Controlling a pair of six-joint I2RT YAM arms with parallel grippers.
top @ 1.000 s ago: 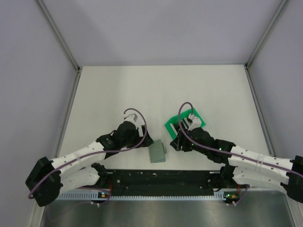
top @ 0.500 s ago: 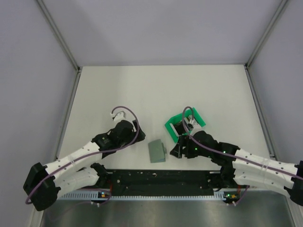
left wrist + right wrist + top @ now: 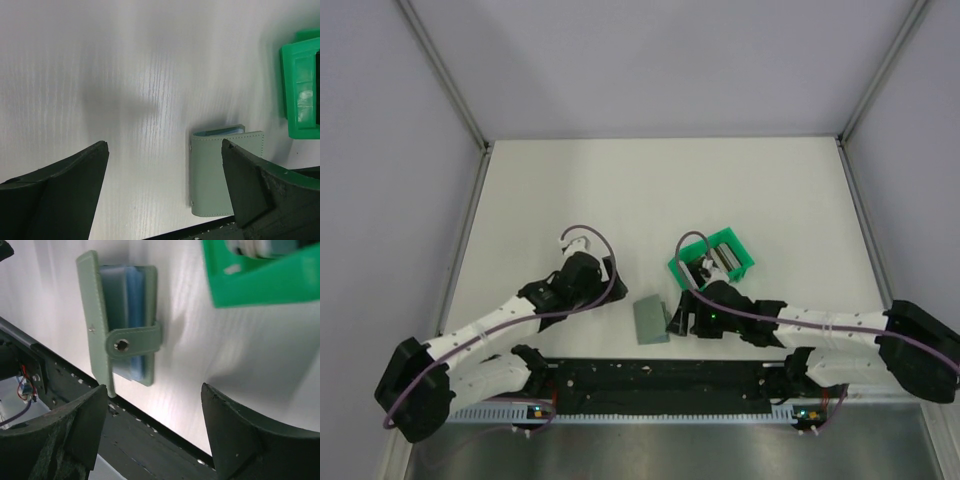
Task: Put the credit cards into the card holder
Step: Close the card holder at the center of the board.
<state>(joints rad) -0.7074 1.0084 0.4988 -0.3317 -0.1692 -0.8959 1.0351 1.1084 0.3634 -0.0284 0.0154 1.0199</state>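
- right gripper (image 3: 154,389): fingers apart, nothing between them; it has left the green bin (image 3: 260,287) and come down just beside the card holder (image 3: 120,315), at its 3 o'clock in the top view; jaws wider than a second ago
- left gripper (image 3: 164,146): fully spread, empty; it has backed off to 10 o'clock of the holder
- card holder: flat at the near edge of the white table (image 3: 620,190), unmoved; its strap lies across the light blue sleeves, so it is apparently not laid open
- credit cards (image 3: 717,256): seemingly standing in the bin, at 2 o'clock of the holder; count unclear
- reading: no card is carried; opening or steadying the holder probably comes first
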